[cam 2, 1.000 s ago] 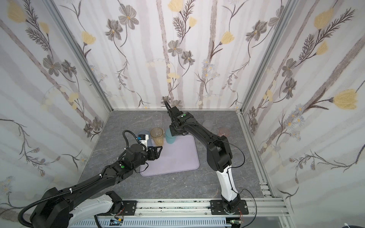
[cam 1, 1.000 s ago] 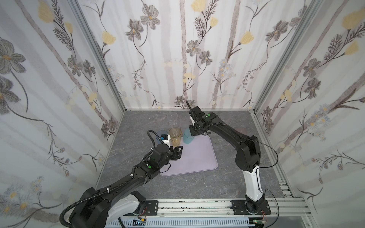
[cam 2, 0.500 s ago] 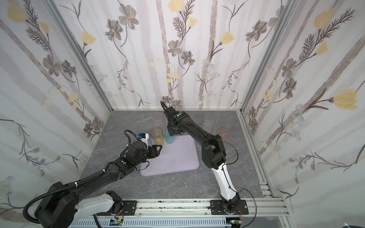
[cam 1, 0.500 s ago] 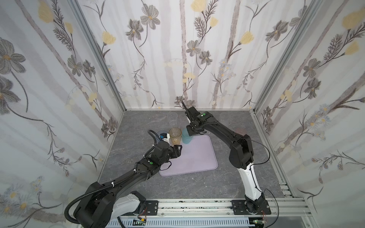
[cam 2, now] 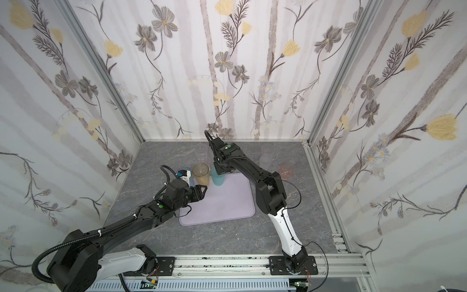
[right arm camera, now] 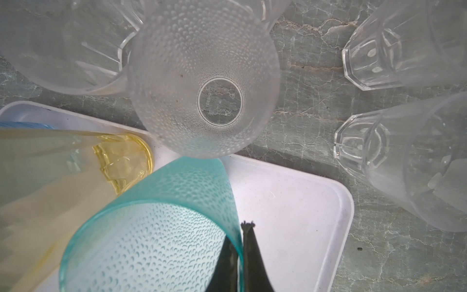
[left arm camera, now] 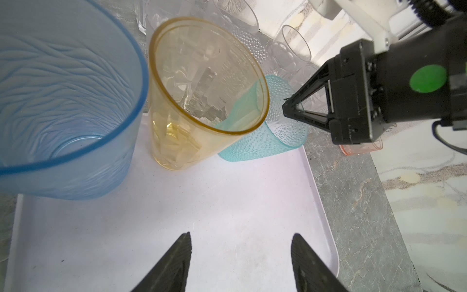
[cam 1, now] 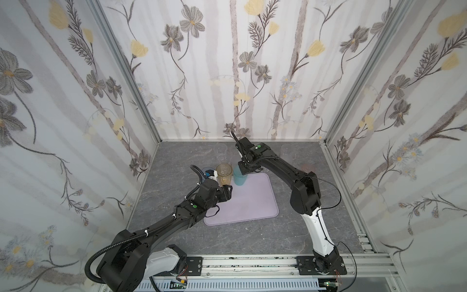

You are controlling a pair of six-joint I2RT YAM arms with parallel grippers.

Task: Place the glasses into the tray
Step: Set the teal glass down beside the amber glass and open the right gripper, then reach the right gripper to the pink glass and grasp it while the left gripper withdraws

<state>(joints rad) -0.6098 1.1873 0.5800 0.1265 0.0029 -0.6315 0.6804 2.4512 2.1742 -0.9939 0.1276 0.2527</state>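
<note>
The lilac tray [cam 1: 247,202] [cam 2: 222,204] lies mid-table. My right gripper [cam 1: 243,170] [right arm camera: 240,227] is shut on the rim wall of a teal dimpled glass [cam 1: 240,177] [cam 2: 217,177] [left arm camera: 275,136] [right arm camera: 161,227], at the middle of the tray's far edge. I cannot tell if its base rests there. Beside it in the tray stand an amber glass [cam 1: 224,174] [left arm camera: 202,101] and a blue glass [left arm camera: 63,101]. My left gripper [cam 1: 228,190] [left arm camera: 240,233] hangs open over bare tray [left arm camera: 227,202] in front of them, holding nothing.
Several clear and frosted glasses stand on the grey table behind the tray: a dimpled one [right arm camera: 202,75], faceted ones [right arm camera: 404,45] [right arm camera: 417,164], a tall one [cam 1: 220,153]. A pink glass [cam 1: 308,168] [cam 2: 286,170] stands to the right. Floral walls enclose three sides.
The right arm has swung a little to the left, with the teal glass still in its grip. The left gripper stays over the tray, its jaws slightly narrower.
</note>
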